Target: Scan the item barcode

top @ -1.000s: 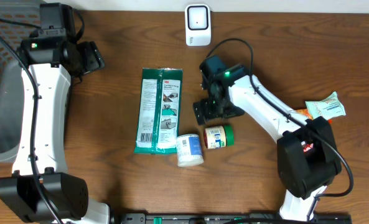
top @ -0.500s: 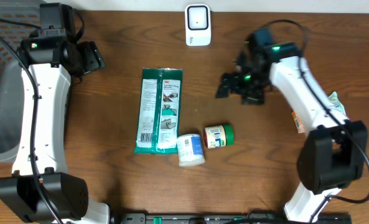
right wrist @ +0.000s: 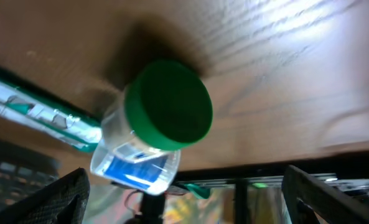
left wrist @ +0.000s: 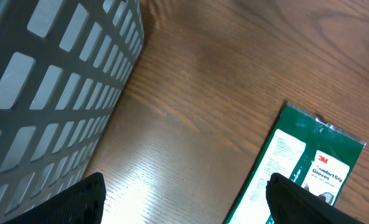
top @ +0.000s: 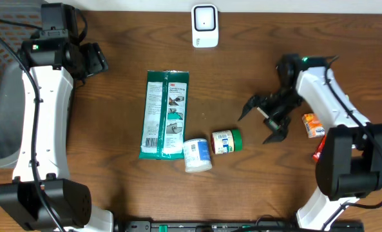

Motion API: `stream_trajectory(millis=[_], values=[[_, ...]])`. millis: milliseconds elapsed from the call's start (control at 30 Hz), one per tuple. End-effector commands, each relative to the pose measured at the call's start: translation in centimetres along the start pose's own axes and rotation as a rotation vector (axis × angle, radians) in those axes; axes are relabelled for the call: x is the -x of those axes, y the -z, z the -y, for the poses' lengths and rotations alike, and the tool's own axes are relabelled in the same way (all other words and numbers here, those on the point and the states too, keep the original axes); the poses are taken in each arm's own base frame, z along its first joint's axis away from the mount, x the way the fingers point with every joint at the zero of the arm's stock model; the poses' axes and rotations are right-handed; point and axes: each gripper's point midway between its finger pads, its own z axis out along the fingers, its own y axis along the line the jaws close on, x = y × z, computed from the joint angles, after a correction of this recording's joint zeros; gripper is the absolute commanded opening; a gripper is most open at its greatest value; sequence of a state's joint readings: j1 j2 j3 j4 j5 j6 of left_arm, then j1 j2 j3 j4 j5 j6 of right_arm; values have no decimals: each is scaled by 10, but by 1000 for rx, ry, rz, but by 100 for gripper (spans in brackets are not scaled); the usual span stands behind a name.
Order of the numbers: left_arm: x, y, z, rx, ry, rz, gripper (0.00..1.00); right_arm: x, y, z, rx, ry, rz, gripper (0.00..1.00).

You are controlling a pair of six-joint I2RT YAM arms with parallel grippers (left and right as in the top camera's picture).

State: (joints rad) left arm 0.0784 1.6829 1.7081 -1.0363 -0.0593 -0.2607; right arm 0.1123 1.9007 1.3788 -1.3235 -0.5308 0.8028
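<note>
A white barcode scanner (top: 205, 26) sits at the table's twelve o'clock edge. Near the centre a small jar (top: 227, 141) lies on its side, green lid toward three o'clock and pale label up. A white tub (top: 196, 155) lies just beside it at eight o'clock. A flat green glove pack (top: 165, 114) lies at ten o'clock.

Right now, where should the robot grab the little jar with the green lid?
Probably the jar round its labelled middle, from above, one finger on each curved side. It lies on its side with the green lid pointing right, and the white tub crowds its other end.
</note>
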Motion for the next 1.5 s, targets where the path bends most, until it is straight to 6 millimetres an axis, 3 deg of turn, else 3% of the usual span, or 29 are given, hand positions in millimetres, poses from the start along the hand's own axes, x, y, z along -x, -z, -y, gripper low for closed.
stream_trajectory(millis=[0,167,300,700,1200,1467], values=[[4,7,-5,13,1,22,82,-14,-16,-2,41,-149,-70,94],[4,7,-5,13,1,22,82,-1,-37,-11,119,-154,-59,95],[4,7,-5,13,1,22,82,10,-42,-7,87,-189,11,96],[4,7,-5,13,1,22,82,-3,-64,-17,22,-171,78,95],[4,7,-5,13,1,22,82,17,-67,-16,-28,-138,249,97],[4,7,-5,13,1,22,82,-1,-73,-24,1,-122,164,95]])
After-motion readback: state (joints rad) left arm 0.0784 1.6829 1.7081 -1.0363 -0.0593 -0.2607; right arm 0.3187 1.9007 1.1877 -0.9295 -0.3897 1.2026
